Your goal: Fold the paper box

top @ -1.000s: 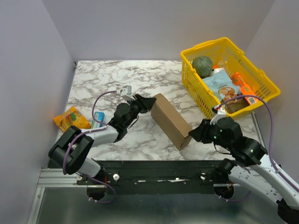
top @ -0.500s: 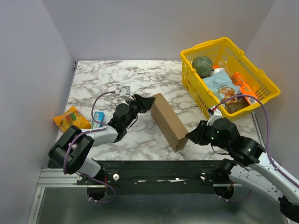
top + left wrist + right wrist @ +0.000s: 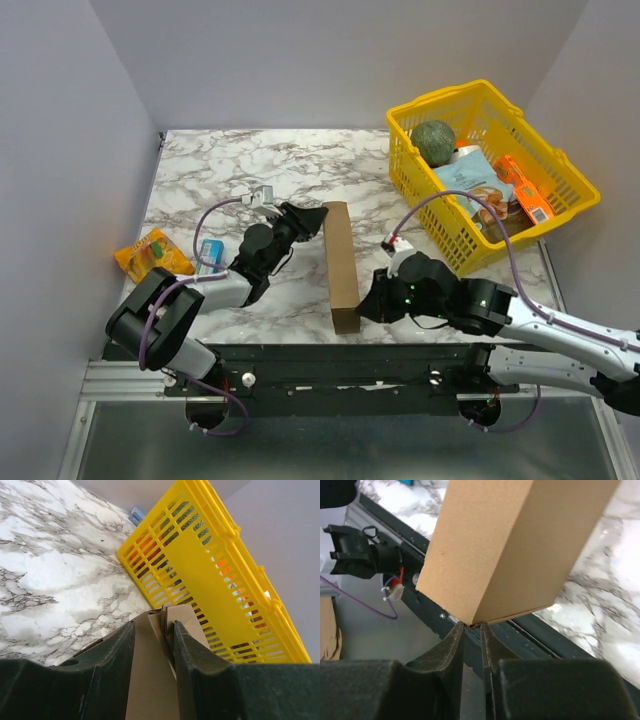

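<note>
The paper box [image 3: 340, 265] is a long brown cardboard shape, folded up and lying near-to-far in the middle of the marble table. My left gripper [image 3: 318, 219] is shut on its far end. In the left wrist view cardboard [image 3: 150, 680] fills the gap between the fingers [image 3: 153, 625]. My right gripper [image 3: 366, 305] is at the box's near end. In the right wrist view its nearly closed tips [image 3: 471, 626] pinch the lower corner of the box [image 3: 510, 545], which hangs over the table's near edge.
A yellow plastic basket [image 3: 420, 190] with a green ball and packets stands at the back right; it also shows in the left wrist view [image 3: 215, 565]. An orange snack packet [image 3: 152, 255] and a small blue-green carton [image 3: 209, 255] lie at the left. A black rail [image 3: 320, 365] runs along the near edge.
My right gripper has swung left with the box's near end, turning the box from diagonal to nearly straight near-to-far. My left gripper has stayed on the far end.
</note>
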Controlling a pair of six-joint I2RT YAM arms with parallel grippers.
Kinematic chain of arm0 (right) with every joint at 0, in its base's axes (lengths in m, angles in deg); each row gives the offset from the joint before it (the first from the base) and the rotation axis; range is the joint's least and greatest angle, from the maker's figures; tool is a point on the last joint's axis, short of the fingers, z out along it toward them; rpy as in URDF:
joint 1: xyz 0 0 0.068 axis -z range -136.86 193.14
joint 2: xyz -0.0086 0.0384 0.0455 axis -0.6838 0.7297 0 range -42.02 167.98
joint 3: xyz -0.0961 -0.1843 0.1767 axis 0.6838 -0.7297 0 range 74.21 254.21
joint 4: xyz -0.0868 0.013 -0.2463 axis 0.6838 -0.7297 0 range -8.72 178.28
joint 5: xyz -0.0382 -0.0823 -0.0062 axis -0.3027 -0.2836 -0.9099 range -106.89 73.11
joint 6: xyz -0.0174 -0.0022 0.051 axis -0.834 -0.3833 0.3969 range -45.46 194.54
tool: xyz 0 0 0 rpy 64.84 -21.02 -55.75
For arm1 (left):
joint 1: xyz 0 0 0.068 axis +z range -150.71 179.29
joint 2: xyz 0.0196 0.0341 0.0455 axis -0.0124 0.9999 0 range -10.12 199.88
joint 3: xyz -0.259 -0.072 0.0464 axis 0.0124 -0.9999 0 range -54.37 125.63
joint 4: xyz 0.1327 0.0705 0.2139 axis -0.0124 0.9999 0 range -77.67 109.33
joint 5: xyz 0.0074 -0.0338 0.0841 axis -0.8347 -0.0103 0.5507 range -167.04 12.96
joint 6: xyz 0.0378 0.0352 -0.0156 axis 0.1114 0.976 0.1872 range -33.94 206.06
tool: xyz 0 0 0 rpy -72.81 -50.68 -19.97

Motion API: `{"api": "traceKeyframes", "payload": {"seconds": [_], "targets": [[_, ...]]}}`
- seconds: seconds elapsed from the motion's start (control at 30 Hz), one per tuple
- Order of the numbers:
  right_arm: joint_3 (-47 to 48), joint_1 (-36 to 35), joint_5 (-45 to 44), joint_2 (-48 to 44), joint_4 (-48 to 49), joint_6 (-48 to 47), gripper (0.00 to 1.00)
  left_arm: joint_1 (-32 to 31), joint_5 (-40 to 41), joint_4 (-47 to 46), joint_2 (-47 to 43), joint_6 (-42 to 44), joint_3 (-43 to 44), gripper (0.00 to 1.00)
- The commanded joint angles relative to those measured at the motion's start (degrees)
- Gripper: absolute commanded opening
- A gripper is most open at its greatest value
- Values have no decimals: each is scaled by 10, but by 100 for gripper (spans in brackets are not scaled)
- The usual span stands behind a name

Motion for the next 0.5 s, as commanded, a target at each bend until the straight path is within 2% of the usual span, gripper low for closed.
{"api": "traceKeyframes", "payload": {"seconds": [0.0,0.17,0.23,0.3,0.47], "targets": [[19,-14,-42,90,30,-43,25,13,8,302,55,32,-112,32],[78,-15,-42,165,63,-79,26,27,8,310,33,33,-118,41],[93,-15,-42,183,75,-94,27,39,-6,312,19,29,-120,50],[111,-15,-36,208,91,-106,28,45,-9,330,-17,31,-119,59],[154,-15,-38,256,114,-126,34,90,-13,402,-134,54,-108,73]]}}
